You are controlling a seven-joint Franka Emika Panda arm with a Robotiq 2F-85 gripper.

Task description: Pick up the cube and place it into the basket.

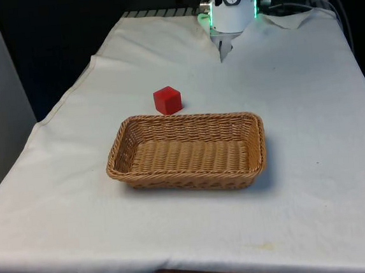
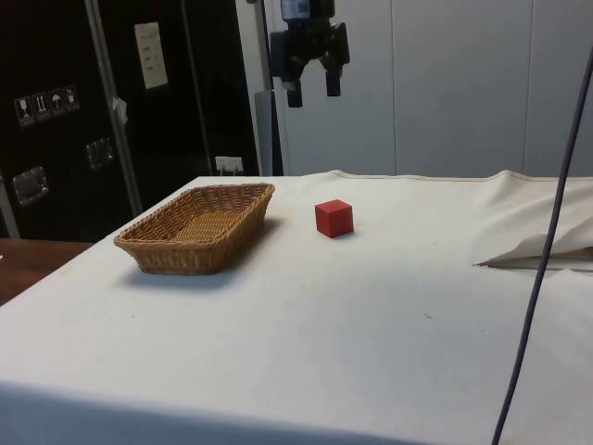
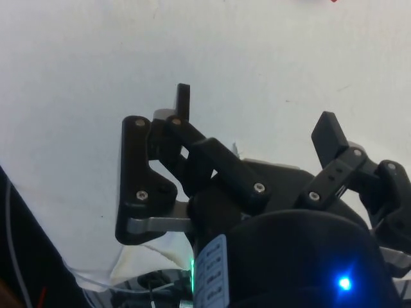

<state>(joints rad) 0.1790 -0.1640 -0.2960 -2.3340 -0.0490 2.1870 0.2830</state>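
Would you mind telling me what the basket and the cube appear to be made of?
The basket looks like woven wicker or rattan, tan and matte, its strands showing along the walls and rim. The cube is a smooth, uniformly red solid, perhaps painted wood, plastic or foam; its look leaves that open.

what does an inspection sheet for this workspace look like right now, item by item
surface: table under a white cloth, which is rumpled at the robot's end.
job's things: red cube upright on the cloth, just beyond the wicker basket and apart from it; the basket holds nothing.
clutter: nothing seen.
grippers: gripper open, holding nothing, high above the table in the side view.
cables: grey cable hangs across the side view's right; a dark cable runs at the table's far corner in the front view.
surroundings: dark cabinets and white panels behind the table in the side view.
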